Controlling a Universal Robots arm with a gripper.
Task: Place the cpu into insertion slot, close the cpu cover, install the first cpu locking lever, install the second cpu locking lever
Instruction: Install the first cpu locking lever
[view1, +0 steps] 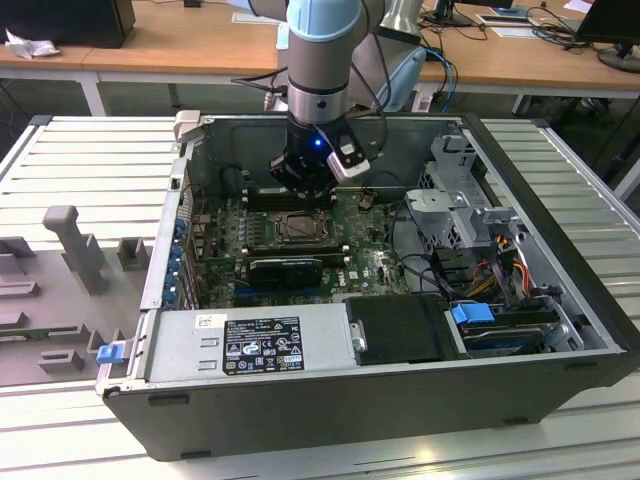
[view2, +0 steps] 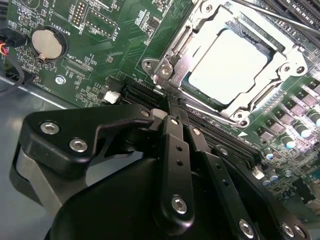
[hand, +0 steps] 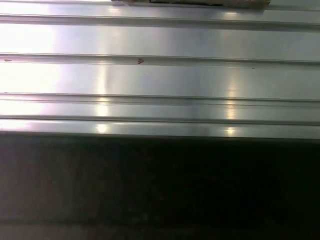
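Gripper (view2: 170, 107): fingers pressed together, holding nothing, tips at the socket's near edge. Just beyond the tips lies the cpu (view2: 227, 67), seated flat in the insertion slot (view2: 165, 70), with the cover (view2: 280, 75) lying closed around it. In the exterior view the gripper (view1: 305, 185) hangs directly above the slot (view1: 298, 228).

You see the open grey metal computer case (view1: 330, 400) in soft, even light, its inside a bit dark. In the second wrist view the pale silvery square chip (view2: 227, 67) shines white with glare. The ribbed silver metal panel (hand: 160, 75) in the first wrist view glows, with blurry bright spots.
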